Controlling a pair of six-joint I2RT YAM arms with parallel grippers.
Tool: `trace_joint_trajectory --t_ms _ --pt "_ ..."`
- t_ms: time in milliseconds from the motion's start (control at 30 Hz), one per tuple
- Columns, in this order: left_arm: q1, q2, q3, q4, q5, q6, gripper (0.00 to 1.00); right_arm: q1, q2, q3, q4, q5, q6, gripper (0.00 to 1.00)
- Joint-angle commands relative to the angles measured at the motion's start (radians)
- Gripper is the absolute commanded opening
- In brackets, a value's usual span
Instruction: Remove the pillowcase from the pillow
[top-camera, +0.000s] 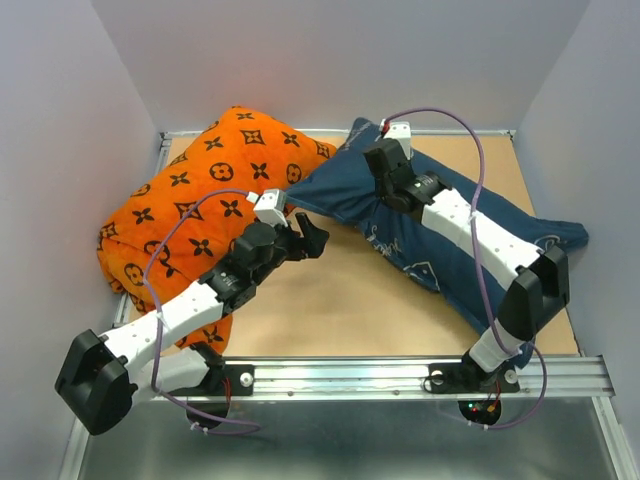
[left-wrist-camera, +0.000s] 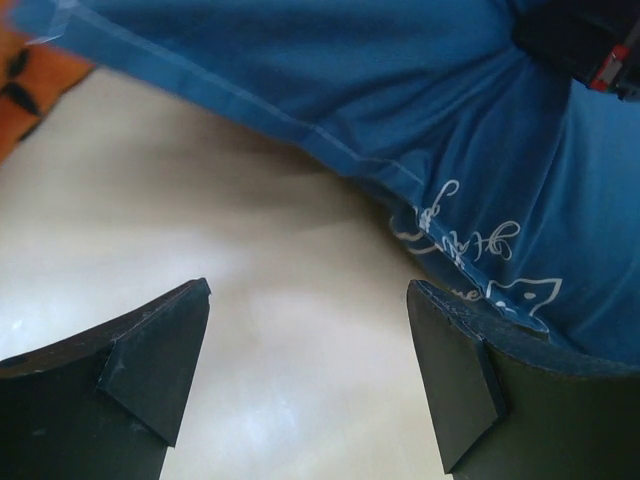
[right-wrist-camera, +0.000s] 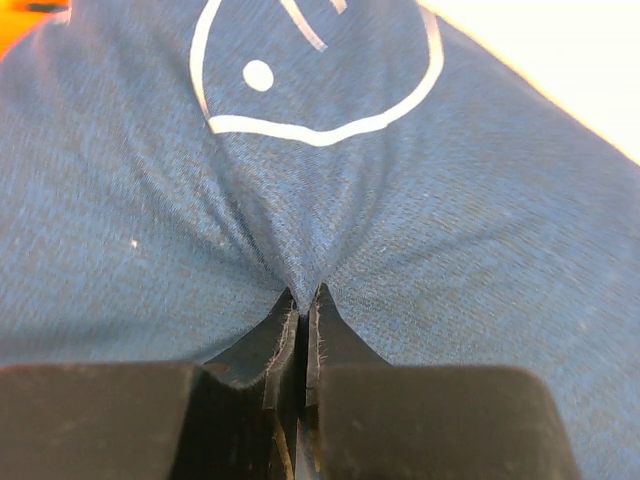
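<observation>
The navy pillowcase (top-camera: 335, 195) with thin white drawings lies slantwise across the right half of the table. The pillow is hidden inside it. My right gripper (top-camera: 380, 165) holds up the cover's upper left part. In the right wrist view it (right-wrist-camera: 302, 297) is shut on a pinched fold of the pillowcase (right-wrist-camera: 450, 200), with creases fanning out from the tips. My left gripper (top-camera: 312, 238) hovers open just left of the cover's hemmed edge. In the left wrist view its fingers (left-wrist-camera: 310, 300) stand wide over bare table, and the pillowcase (left-wrist-camera: 400, 90) lies just beyond them.
A plump orange cushion (top-camera: 200, 190) with black motifs fills the back left corner, close behind the left arm; its corner (left-wrist-camera: 20, 90) shows in the left wrist view. Tan tabletop (top-camera: 340, 300) lies between the arms. Grey walls enclose three sides; a metal rail (top-camera: 400, 375) runs along the front.
</observation>
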Motion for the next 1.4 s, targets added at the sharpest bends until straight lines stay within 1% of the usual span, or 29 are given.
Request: trace_joint_trajectory --t_ms 0,133,233,267,367,400,433,467,500,533,567,633,667,700,733,767,800,867,900,933,1033,1067,1100,1167,1200,1233,1267,1333,1367 --pt "-0.043 -0.001 -0.046 0.338 0.048 0.025 0.92 0.059 -0.096 0.153 -0.018 -0.101 0.035 0.01" --pt "-0.084 0.051 -0.067 0.467 0.042 0.028 0.93 0.087 -0.112 0.196 -0.049 -0.128 0.052 0.01" --pt "-0.11 0.129 -0.046 0.497 0.023 0.016 0.93 0.095 -0.105 0.227 -0.061 -0.149 0.062 0.01" --pt "-0.118 0.146 -0.04 0.5 -0.009 0.007 0.93 0.096 -0.104 0.233 -0.063 -0.161 0.064 0.01" --pt "-0.141 0.18 -0.049 0.569 -0.04 -0.024 0.92 0.106 -0.099 0.254 -0.068 -0.201 0.072 0.0" --pt "-0.147 0.189 -0.046 0.579 -0.043 -0.03 0.89 0.112 -0.099 0.26 -0.068 -0.21 0.076 0.01" --pt "-0.164 0.206 -0.029 0.58 -0.047 -0.018 0.81 0.115 -0.096 0.27 -0.068 -0.229 0.076 0.01" --pt "-0.181 0.211 -0.017 0.567 -0.078 -0.011 0.66 0.116 -0.095 0.273 -0.069 -0.234 0.073 0.01" --pt "-0.201 0.208 -0.003 0.543 -0.108 -0.003 0.36 0.118 -0.093 0.277 -0.069 -0.235 0.064 0.01" --pt "-0.222 0.199 0.009 0.493 -0.148 0.008 0.11 0.118 -0.093 0.28 -0.071 -0.232 0.061 0.01" --pt "-0.268 0.191 0.034 0.465 -0.231 0.02 0.0 0.118 -0.092 0.28 -0.075 -0.215 0.056 0.01" --pt "-0.31 0.157 0.058 0.4 -0.285 0.037 0.0 0.118 -0.096 0.276 -0.075 -0.204 0.047 0.01" --pt "-0.331 0.143 0.092 0.37 -0.311 0.04 0.0 0.118 -0.099 0.276 -0.075 -0.198 0.044 0.03" --pt "-0.38 0.113 0.112 0.31 -0.358 0.048 0.0 0.118 -0.096 0.279 -0.074 -0.188 0.035 0.06" --pt "-0.406 0.097 0.153 0.282 -0.381 0.049 0.0 0.118 -0.096 0.285 -0.074 -0.183 0.029 0.11" --pt "-0.435 0.082 0.175 0.252 -0.436 0.046 0.0 0.118 -0.093 0.291 -0.075 -0.168 0.023 0.12" --pt "-0.5 0.056 0.196 0.23 -0.458 0.049 0.0 0.118 -0.089 0.3 -0.075 -0.157 0.004 0.12" --pt "-0.56 0.039 0.267 0.166 -0.515 0.056 0.0 0.118 -0.079 0.326 -0.08 -0.128 -0.014 0.1" --pt "-0.583 0.036 0.294 0.14 -0.568 0.054 0.0 0.118 -0.069 0.357 -0.081 -0.123 -0.029 0.1" --pt "-0.615 0.036 0.322 0.097 -0.584 0.062 0.0 0.118 -0.049 0.38 -0.086 -0.123 -0.036 0.09" --pt "-0.67 0.039 0.419 0.051 -0.661 0.094 0.0 0.119 0.017 0.467 -0.095 -0.14 -0.062 0.09" --pt "-0.672 0.044 0.475 0.031 -0.679 0.098 0.0 0.118 0.04 0.489 -0.095 -0.146 -0.072 0.09" --pt "-0.672 0.053 0.508 0.003 -0.731 0.094 0.0 0.118 0.066 0.519 -0.095 -0.151 -0.083 0.09" --pt "-0.62 0.1 0.613 -0.118 -0.799 0.086 0.0 0.118 0.163 0.599 -0.095 -0.169 -0.122 0.09" --pt "-0.579 0.117 0.647 -0.185 -0.8 0.012 0.0 0.115 0.2 0.625 -0.095 -0.201 -0.137 0.09" --pt "-0.53 0.142 0.67 -0.271 -0.767 -0.03 0.0 0.113 0.233 0.682 -0.094 -0.226 -0.145 0.1" --pt "-0.415 0.143 0.669 -0.275 -0.677 -0.068 0.0 0.11 0.299 0.708 -0.091 -0.297 -0.164 0.11" --pt "-0.329 0.142 0.649 -0.247 -0.611 -0.087 0.0 0.096 0.362 0.759 -0.065 -0.368 -0.175 0.12" --pt "-0.281 0.148 0.655 -0.246 -0.577 -0.087 0.0 0.093 0.435 0.817 -0.063 -0.417 -0.178 0.12"
